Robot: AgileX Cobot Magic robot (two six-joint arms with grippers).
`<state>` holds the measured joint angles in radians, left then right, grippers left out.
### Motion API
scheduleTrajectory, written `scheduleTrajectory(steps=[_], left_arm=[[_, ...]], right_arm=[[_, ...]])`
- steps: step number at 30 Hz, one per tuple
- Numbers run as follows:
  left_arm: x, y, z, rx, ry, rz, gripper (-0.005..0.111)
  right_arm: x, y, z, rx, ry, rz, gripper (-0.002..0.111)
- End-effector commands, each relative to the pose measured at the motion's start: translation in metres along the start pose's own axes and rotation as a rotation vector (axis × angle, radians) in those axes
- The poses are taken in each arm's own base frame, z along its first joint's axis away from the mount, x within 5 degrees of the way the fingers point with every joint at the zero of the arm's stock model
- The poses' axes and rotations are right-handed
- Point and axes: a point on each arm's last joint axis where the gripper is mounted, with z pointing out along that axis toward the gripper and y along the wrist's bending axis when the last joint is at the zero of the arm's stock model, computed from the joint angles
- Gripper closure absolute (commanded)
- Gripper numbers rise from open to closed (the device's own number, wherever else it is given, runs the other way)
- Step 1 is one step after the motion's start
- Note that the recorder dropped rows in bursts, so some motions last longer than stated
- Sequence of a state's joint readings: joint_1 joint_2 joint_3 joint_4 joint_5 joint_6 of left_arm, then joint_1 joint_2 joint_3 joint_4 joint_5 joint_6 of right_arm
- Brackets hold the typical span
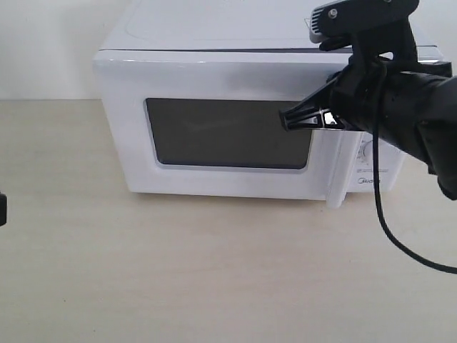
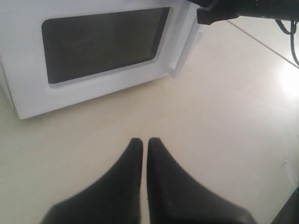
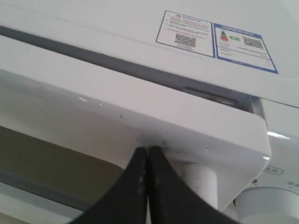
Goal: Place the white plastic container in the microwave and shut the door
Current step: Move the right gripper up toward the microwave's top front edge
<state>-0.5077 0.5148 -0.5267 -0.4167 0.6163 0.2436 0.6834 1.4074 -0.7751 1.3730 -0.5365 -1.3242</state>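
On pale table [image 1: 214, 279], white dark-windowed microwave [image 1: 228, 107]

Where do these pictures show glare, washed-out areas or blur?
Exterior view: the microwave top is washed out, almost merging with the wall; the right gripper is a dark shape with little detail. Left wrist view: a bright glare patch on the table; the left gripper looks soft. Right wrist view: the close fingers are blurred, the stickers sharper, their small print unreadable.

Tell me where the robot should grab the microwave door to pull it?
Probably the long upright handle at the door's right edge, reached from the front. It sticks out from the flat door, so it can be pinched from both sides.
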Motion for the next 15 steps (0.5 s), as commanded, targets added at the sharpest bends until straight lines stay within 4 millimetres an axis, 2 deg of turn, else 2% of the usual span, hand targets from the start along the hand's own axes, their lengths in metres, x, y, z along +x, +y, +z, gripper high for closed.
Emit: scheduleTrajectory(steps=[1,8,15], left_arm=[[0.006,0.003,-0.002,-0.041,0.047,-0.016,0.102],[0.008,0.002,-0.009,-0.039,0.037,-0.012,0.102],[0.012,-0.001,-0.021,-0.028,-0.001,-0.010,0.102]], right_arm=[[-0.003,-0.007,0.003,0.030,-0.021,-0.014,0.109],[-0.020,-0.008,0.003,0.032,-0.068,-0.002,0.109],[-0.020,-0.008,0.003,0.032,-0.069,0.001,0.109]])
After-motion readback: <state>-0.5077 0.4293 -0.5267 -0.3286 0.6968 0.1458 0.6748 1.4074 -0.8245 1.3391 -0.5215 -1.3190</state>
